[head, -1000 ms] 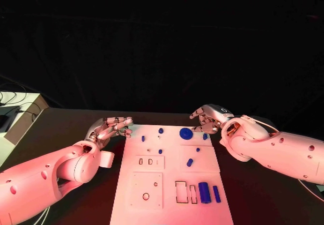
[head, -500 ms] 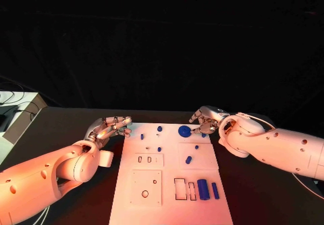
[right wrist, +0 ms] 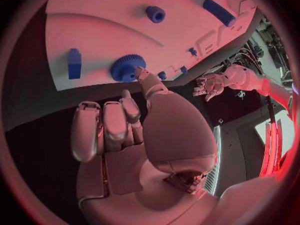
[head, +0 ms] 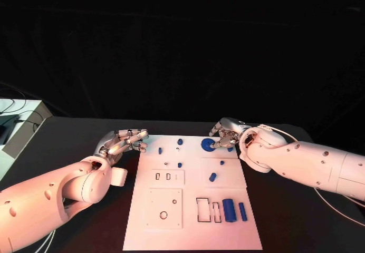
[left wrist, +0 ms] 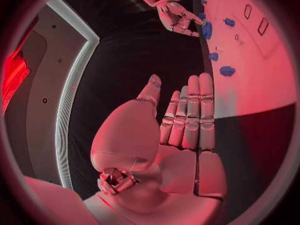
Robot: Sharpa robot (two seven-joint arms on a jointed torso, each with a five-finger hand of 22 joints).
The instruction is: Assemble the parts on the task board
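Black desk [head: 76, 137] under reddish light carries the white task board [head: 194, 221], which runs lengthwise away from the robot through the middle of the head view.

On the board's far end, at about 12 o'clock from its centre, sits a blue gear [head: 208, 143] with a toothed rim; the right wrist view shows it lying flat near the board's edge [right wrist: 128, 68]. A small blue peg [head: 179, 141] stands at 9 o'clock from the gear, and a blue block [right wrist: 74, 63] lies on the board near the gear. Toward the near end, at 4 o'clock from the board's centre, a thick blue cylinder [head: 229, 210] and a thinner blue bar [head: 242, 211] lie side by side, just beside two outlined rectangular slots [head: 209, 210].

The right hand [head: 226, 134] is at the board's far right corner, at 3 o'clock from the gear. Its thumb tip reaches to the gear's rim while its other fingers [right wrist: 106, 127] are curled in together over the dark desk; whether the thumb actually touches the gear I cannot tell, and nothing is held.

The left hand [head: 125, 142] is off the board's far left corner, above the desk. Its fingers [left wrist: 190, 115] are stretched out straight, side by side, thumb apart, holding nothing.
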